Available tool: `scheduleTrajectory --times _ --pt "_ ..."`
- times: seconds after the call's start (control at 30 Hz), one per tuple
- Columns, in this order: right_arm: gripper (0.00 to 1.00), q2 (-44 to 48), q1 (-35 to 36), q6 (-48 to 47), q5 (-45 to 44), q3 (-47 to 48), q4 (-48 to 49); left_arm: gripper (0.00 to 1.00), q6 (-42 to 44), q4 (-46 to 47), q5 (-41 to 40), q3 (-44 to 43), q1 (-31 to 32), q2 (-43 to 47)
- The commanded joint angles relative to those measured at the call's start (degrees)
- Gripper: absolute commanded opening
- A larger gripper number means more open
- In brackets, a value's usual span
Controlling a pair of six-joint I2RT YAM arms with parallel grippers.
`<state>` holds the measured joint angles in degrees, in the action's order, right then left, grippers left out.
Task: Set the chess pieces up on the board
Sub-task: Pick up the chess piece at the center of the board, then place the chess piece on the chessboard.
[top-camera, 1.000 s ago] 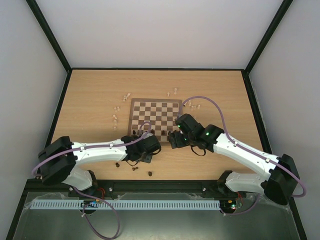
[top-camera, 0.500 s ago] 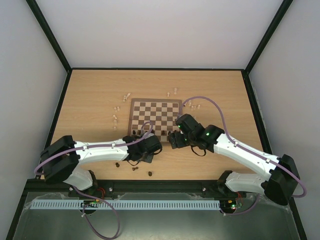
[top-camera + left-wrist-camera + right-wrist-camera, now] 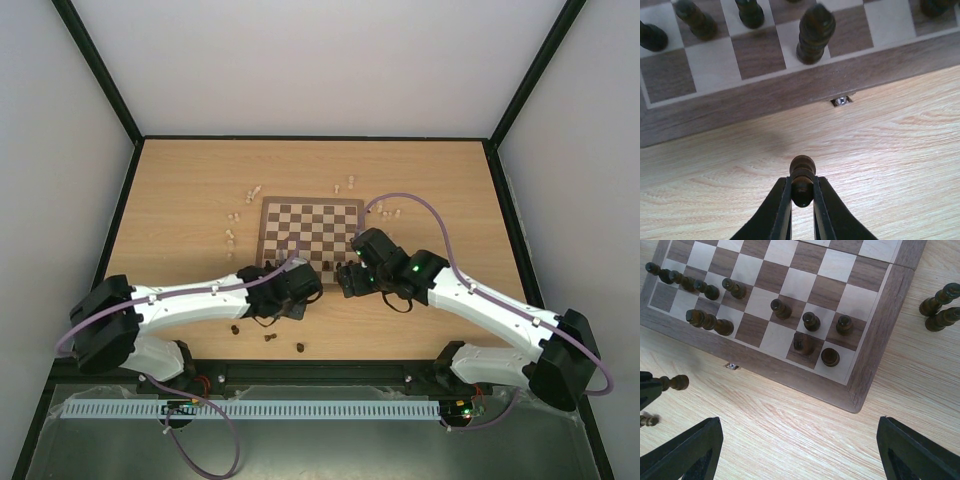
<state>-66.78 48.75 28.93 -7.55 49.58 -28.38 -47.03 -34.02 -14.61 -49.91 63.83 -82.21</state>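
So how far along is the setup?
Done: a dozen or so dark pieces on the board's near rows. In hand: left gripper shut on another dark piece beside the board. Left: loose dark ones and the cream pieces on the table; right gripper open.

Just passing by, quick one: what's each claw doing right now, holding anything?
Left gripper: closed on a dark chess piece.
Right gripper: open, holding nothing.

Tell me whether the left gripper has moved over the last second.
Yes, slightly: in the top view the left gripper has shifted left and toward the near edge of the board, away from the three loose dark pieces.
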Motion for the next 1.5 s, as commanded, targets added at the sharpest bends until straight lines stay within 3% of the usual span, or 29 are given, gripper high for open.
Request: scheduleTrajectory --times 0.0,0.5,1.47 --pt "0.85 1.6 -0.2 -0.2 -0.6 -0.7 -1.2 0.06 1.2 -3.8 -1.6 -2.4 -1.5 2.4" --pt "0.85 2.7 -0.2 0.1 -1.2 -0.5 -1.7 0.07 7.1 -6.9 -1.7 -8.1 -7.9 1.5" --pt "0.85 2.9 -0.2 0.0 -1.0 -0.9 -1.5 0.08 8.6 -7.2 -2.1 -10.4 -9.2 -1.0"
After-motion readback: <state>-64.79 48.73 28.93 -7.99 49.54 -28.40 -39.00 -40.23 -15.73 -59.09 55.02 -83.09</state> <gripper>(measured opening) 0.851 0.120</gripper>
